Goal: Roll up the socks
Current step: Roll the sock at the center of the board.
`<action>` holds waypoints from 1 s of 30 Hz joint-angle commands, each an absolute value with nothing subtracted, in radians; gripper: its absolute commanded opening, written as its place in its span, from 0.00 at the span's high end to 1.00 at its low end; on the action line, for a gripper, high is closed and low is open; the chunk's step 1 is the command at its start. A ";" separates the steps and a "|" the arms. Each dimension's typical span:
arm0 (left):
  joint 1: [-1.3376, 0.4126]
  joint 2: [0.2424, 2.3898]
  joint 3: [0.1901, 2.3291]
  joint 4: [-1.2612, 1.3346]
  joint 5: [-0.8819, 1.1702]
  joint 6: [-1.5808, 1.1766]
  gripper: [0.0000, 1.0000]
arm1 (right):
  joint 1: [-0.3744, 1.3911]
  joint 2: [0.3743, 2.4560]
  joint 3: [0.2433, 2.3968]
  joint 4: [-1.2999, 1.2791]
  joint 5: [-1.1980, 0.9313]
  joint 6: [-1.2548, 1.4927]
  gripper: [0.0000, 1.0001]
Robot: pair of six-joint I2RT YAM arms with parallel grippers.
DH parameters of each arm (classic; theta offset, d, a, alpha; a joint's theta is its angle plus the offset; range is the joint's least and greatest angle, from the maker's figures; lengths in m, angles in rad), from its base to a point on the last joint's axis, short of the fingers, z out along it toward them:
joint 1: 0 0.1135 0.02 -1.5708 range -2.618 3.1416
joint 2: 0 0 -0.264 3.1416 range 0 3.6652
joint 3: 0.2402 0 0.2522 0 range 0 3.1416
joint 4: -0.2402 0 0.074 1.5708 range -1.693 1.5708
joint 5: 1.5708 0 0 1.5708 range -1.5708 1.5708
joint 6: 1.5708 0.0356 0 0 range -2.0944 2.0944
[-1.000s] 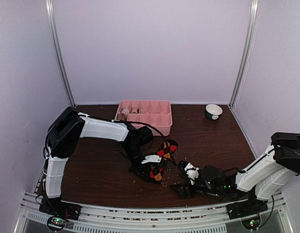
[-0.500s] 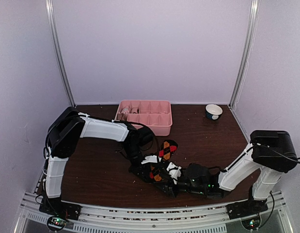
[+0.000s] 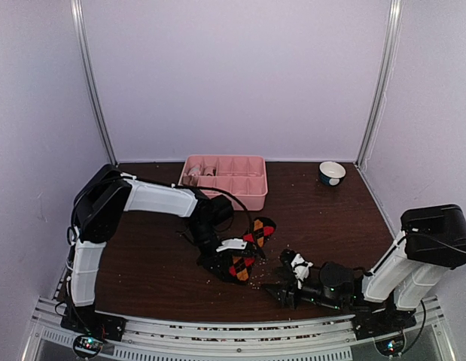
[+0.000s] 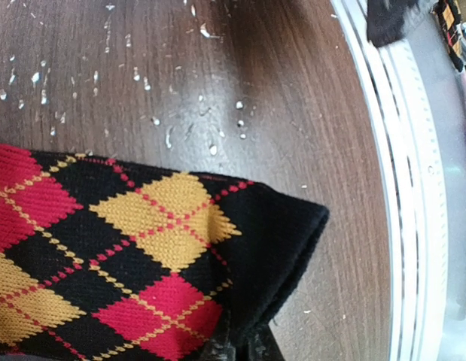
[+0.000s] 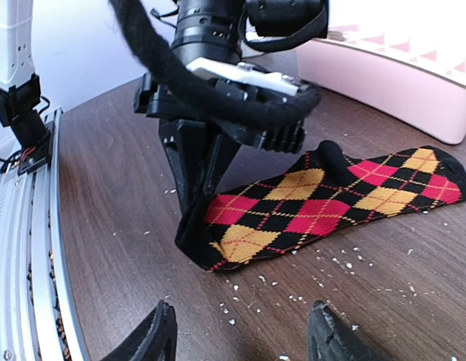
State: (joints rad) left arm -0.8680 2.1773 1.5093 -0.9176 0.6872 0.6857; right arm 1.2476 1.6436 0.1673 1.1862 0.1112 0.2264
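Near the front middle of the surface (image 3: 142, 256), the argyle sock (image 5: 323, 203) lies stretched out, one end pinched.
The left claw (image 5: 193, 214) is clamped tight on that black end; the right claw (image 5: 240, 338) hangs low just beside it, jaws partly spread and empty. Risk: the thin pinch may slip once rolling starts, or the two close-set claws may knock together.

what the edges cut
left wrist view: the argyle sock (image 4: 142, 248) runs off at 9 and 6 o'clock, the left gripper (image 4: 240, 350) is a dark sliver at 6. right wrist view: the right gripper (image 5: 244, 331) is cut at 6, the pink tray (image 5: 398, 83) at 1. tray contents too small to tell.
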 commanded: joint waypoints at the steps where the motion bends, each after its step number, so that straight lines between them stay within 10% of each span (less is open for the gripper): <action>1: -0.861 2.200 1.508 -0.947 0.758 0.686 0.96 | 1.289 1.648 0.154 1.304 0.216 0.263 0.42; 16: -0.856 2.237 1.545 -0.990 0.798 0.683 0.96 | 1.376 1.732 0.393 1.007 0.210 -0.024 0.44; 30: -0.855 2.247 1.555 -1.002 0.787 0.690 0.96 | 1.356 1.844 0.480 0.993 0.180 -0.050 0.70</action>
